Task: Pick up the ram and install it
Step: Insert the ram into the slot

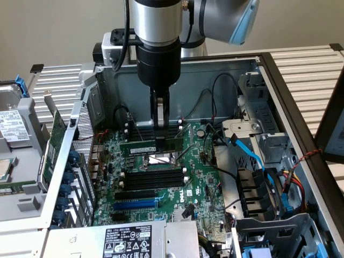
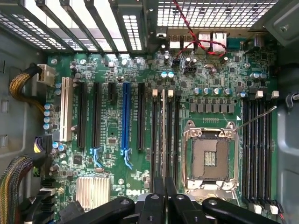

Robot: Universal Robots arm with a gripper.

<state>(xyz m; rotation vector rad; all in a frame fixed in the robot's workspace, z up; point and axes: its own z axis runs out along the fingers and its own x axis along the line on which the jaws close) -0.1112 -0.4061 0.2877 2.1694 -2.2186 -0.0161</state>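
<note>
Ram, a long narrow green circuit-board stick, is held pinched in the black two-fingered gripper, above the green motherboard's black memory slots. Installation is in hand; exact alignment over one slot is judged necessary.

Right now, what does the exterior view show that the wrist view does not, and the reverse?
Exterior view: the pincer shut on the long green ram stick with a white label, and a light blue flat cable. Wrist view: a long white plastic slot and a silver finned heat sink. Both: the square metal-framed processor socket and the long black memory slots.
</note>
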